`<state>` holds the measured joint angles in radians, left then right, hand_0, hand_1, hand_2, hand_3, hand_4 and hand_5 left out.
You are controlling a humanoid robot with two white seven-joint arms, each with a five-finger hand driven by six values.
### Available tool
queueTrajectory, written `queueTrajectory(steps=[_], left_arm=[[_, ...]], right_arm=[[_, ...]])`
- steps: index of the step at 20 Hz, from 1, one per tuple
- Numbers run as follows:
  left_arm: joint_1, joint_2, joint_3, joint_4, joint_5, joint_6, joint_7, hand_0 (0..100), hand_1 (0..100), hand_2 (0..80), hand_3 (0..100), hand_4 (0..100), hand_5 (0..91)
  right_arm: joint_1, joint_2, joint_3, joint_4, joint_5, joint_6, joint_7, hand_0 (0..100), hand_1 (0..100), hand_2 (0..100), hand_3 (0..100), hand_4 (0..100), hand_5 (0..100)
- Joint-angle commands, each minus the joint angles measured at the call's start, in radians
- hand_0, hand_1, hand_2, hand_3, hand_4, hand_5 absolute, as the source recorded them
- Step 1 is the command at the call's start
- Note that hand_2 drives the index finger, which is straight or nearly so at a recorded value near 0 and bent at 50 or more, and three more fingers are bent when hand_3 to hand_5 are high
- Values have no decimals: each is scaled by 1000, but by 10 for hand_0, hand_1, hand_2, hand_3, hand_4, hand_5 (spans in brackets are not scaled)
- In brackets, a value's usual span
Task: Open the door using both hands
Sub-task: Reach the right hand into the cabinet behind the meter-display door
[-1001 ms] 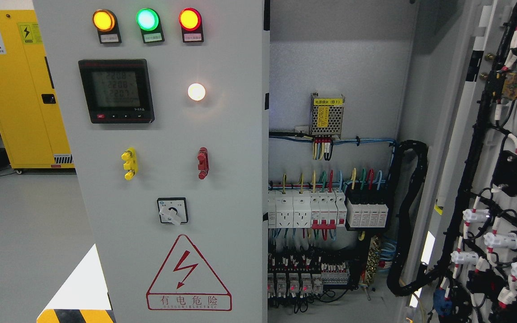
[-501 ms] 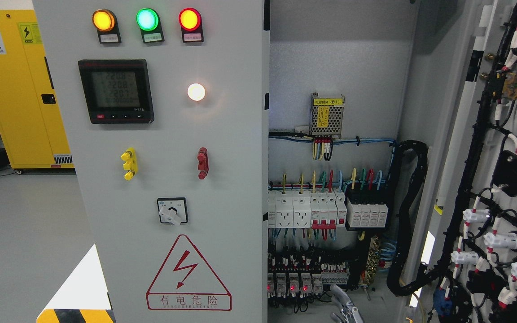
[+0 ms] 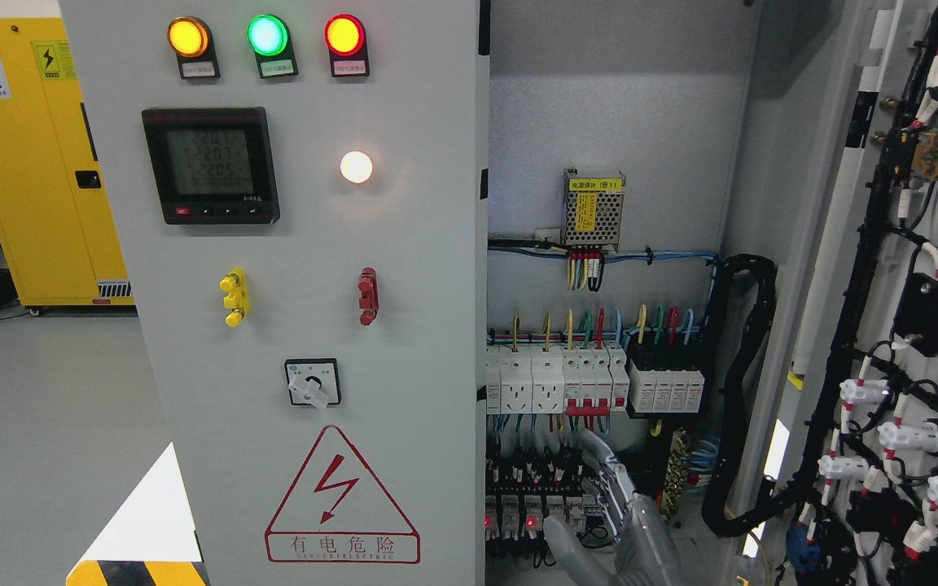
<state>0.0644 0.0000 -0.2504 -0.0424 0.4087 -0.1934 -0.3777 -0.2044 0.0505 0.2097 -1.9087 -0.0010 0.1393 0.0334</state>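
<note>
The right robot hand (image 3: 611,509) rises from the bottom edge of the head view, right of the middle, in the open right half of the electrical cabinet (image 3: 615,122). Only the hand and a short stretch of wrist show. It stands nearly upright with its back to the camera, leaning slightly toward the left. The fingers (image 3: 599,460) are stretched out straight and lie close side by side. The thumb (image 3: 558,547) is held out apart to the left. It grasps nothing. The fingertips are in front of the lower rows of terminal blocks (image 3: 534,488), just below the white circuit breakers (image 3: 550,378); whether they touch anything cannot be told.

The left door (image 3: 404,325) is a grey panel that fills the middle of the view, its right edge just left of the hand. The right door (image 3: 843,244) stands swung out at the right edge, its inner face covered with black wiring (image 3: 868,244).

The left door carries amber (image 3: 188,37), green (image 3: 267,35) and red (image 3: 344,35) lamps, a digital meter (image 3: 210,165) whose digits are too blurred to read with certainty, and a selector switch (image 3: 312,382). A red lightning triangle (image 3: 342,492) bears the writing "有电危险". Inside the cabinet, a meshed power module (image 3: 593,210) has a yellow label ending in "(B1)". A yellow cabinet (image 3: 37,163) with warning stickers stands at the far left.
</note>
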Motion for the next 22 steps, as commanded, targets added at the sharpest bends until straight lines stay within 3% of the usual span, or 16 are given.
queueTrajectory(steps=[1,8,11,20,22], left_arm=[[0,5,0,1,-1,3,14,120,556,0,0,0,0],[0,3,0,1,-1,3,46,120,556,0,0,0,0],[0,3,0,1,1,3,94,120,556,0,0,0,0],[0,3,0,-1,-1,2,92,120,556,0,0,0,0],[0,3,0,-2,-1,2,92,120,556,0,0,0,0]], right_arm=[[-153,38,-1,141,36,13,-3,0,500,40,0,0,0],[-257,42,-1,247,33,37,0,0,500,40,0,0,0],[-300,40,-3,280,29,57,0,0,500,40,0,0,0],[-362,55,2,281,18,85,3,0,500,40,0,0,0],[-375,55,-1,292,0,98,28,0,500,40,0,0,0]])
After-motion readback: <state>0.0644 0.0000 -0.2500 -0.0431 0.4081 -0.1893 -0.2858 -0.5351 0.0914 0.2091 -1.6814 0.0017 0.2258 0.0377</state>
